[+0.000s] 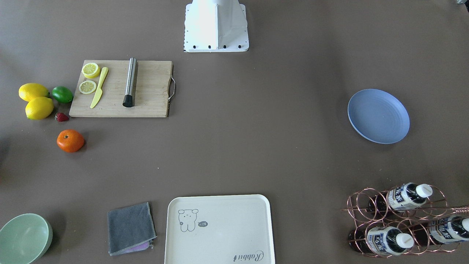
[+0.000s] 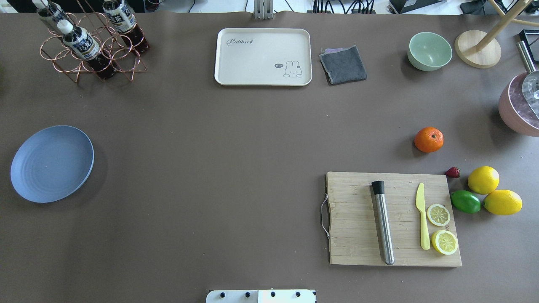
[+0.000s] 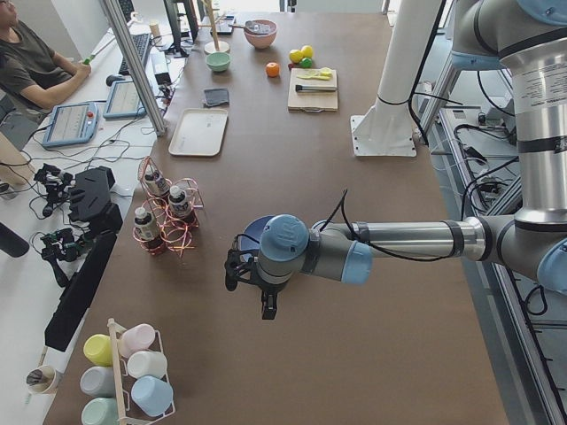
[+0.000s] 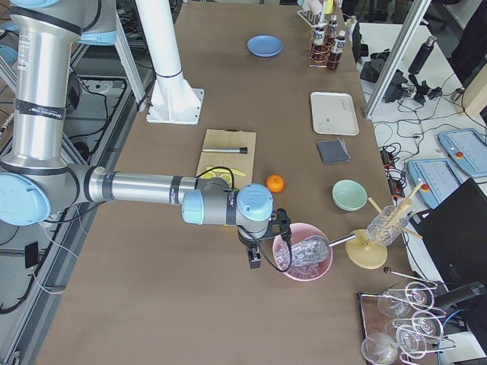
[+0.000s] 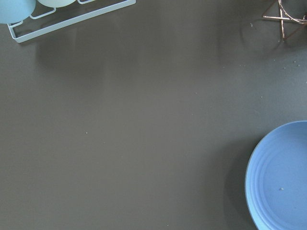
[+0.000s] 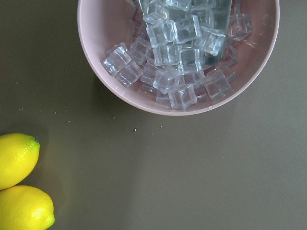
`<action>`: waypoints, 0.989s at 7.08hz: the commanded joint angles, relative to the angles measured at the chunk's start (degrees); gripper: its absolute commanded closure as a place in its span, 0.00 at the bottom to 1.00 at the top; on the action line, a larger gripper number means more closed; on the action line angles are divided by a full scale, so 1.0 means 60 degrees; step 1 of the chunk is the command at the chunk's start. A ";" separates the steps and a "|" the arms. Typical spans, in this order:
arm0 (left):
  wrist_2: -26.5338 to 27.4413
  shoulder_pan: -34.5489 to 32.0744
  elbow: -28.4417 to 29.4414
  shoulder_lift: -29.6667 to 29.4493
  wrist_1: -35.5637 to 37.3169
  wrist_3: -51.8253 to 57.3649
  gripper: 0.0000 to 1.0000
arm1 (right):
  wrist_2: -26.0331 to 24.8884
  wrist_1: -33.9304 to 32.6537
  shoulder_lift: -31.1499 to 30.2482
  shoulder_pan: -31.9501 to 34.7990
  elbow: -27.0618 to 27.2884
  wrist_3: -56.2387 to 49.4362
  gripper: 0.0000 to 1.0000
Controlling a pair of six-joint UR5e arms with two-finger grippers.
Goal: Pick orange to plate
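Observation:
The orange (image 2: 428,139) lies on the brown table on the right side, just beyond the cutting board (image 2: 391,219); it also shows in the front view as the orange (image 1: 70,140). The light-blue plate (image 2: 52,163) rests empty at the far left, and its rim fills the lower right of the left wrist view as the plate (image 5: 283,182). Only the side views show my grippers. The left gripper (image 3: 267,305) hangs near the plate. The right gripper (image 4: 253,260) hovers beside a pink bowl of ice, short of the orange. I cannot tell whether either is open or shut.
Two lemons (image 2: 492,191), a lime (image 2: 465,201) and a strawberry (image 2: 452,172) lie right of the board, which carries a knife, lemon slices and a steel muddler. A cream tray (image 2: 263,57), grey cloth (image 2: 343,64), green bowl (image 2: 429,51), pink ice bowl (image 6: 177,52) and bottle rack (image 2: 90,42) line the far side.

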 commanded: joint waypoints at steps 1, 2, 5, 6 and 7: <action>0.0585 0.0351 0.0051 -0.0131 0.0056 -0.0025 0.02 | 0.0054 0.0057 0.0034 0.0039 0.0047 0.0006 0.00; 0.0590 0.0442 0.0399 -0.0567 0.0753 -0.0026 0.02 | -0.0048 0.0057 0.0151 0.0069 -0.0025 0.0006 0.00; 0.0604 0.0820 -0.0517 -0.0426 0.1607 -0.0202 0.02 | -0.0093 -0.0015 0.0283 0.0391 -0.0070 0.0384 0.00; 0.0561 0.0794 -0.0796 -0.0265 0.1580 -0.0086 0.02 | -0.0238 -0.0016 0.0298 0.0406 -0.0070 0.0445 0.00; 0.0604 0.0794 -0.0856 -0.0264 0.1522 -0.0056 0.02 | -0.0515 0.0013 0.0211 0.0406 0.0003 0.0460 0.00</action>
